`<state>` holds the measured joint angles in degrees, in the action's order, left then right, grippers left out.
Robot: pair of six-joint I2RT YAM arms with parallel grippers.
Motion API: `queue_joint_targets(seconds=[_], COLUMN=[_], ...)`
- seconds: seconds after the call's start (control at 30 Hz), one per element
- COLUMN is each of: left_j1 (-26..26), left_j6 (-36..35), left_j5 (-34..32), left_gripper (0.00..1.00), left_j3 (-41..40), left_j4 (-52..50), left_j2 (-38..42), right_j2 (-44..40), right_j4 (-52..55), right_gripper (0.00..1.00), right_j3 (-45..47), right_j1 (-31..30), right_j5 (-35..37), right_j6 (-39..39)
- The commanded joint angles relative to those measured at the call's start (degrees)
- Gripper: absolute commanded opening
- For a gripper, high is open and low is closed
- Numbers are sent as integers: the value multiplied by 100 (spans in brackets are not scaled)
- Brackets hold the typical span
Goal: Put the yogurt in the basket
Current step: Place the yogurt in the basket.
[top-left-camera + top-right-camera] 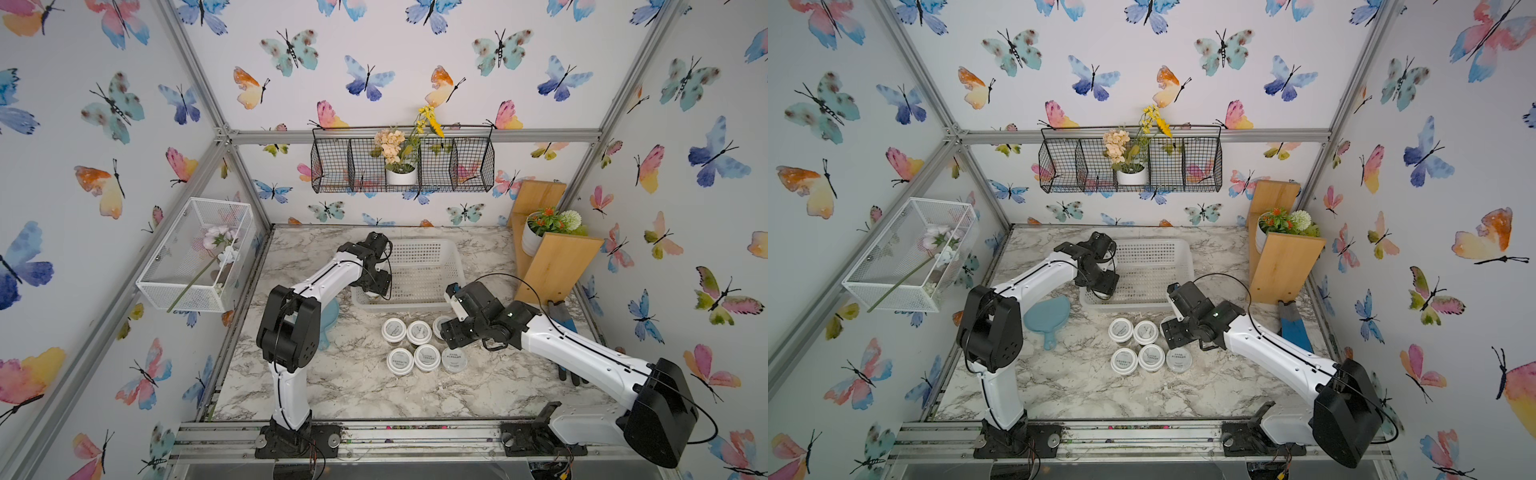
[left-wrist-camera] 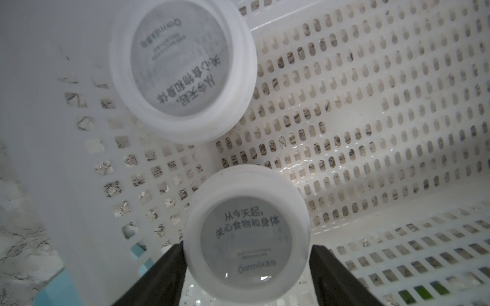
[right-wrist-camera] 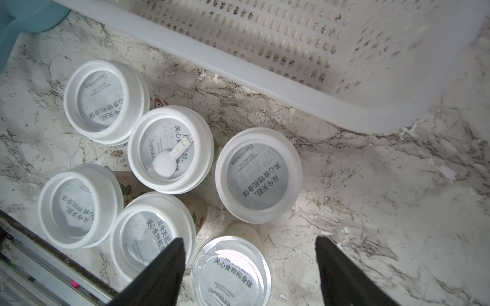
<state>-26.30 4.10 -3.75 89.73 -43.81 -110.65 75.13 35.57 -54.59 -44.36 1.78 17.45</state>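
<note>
Top views both show the marble bench [image 1: 353, 386] with the white basket [image 1: 419, 249] toward its far side. The left arm [image 1: 328, 278] reaches into the basket's near left corner. The right arm [image 1: 573, 345] hangs over the cluster of yogurt cups [image 1: 419, 331] standing on the bench just in front of the basket. A blue leaf-shaped dish [image 1: 1048, 316] lies on the bench by the left arm, apart from the cups.

In the left wrist view two cups stand upright on the basket floor, near each other but not touching. The nearer cup [image 2: 246, 233] sits between the left jaws, which are parted on either side of it. A thin gap shows on one side, so the hold looks loose rather than tight. The farther cup [image 2: 183, 69] stands close to the basket wall.

In the right wrist view the right jaws are spread wide and hold nothing, poised above the flat-lidded cup [image 3: 232, 270]. Six cups stand on the bench, five with white-rimmed lids plus that one. One lid carries a small white spoon [image 3: 169, 159].

By this count two of the eight cups are in the basket and six are left, so the job is about a quarter done. The flat-lidded cup looks like the right arm's likely next pick.
</note>
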Motion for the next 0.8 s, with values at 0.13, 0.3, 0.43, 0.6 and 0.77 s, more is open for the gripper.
queue_joint_targets(seconds=[0.13, 0.3, 0.43, 0.6, 0.77], left_j1=[44, 39, 11, -217, -313], left_j6=[82, 100, 189, 434, 741], left_j5=[119, 76, 228, 284, 288], left_gripper=[88, 94, 96, 96, 95], left_j3=[-165, -151, -88, -178, -657], left_j4=[43, 56, 13, 22, 193], left_j2=[285, 584, 896, 1478, 2308], right_j2=[45, 42, -5, -145, -494], right_j4=[162, 166, 165, 239, 140], right_gripper=[80, 80, 80, 81, 81], right_j3=[12, 10, 7, -38, 9], right_j1=[-45, -45, -42, -45, -38], right_j5=[176, 182, 216, 372, 504], right_j6=[52, 56, 65, 109, 169])
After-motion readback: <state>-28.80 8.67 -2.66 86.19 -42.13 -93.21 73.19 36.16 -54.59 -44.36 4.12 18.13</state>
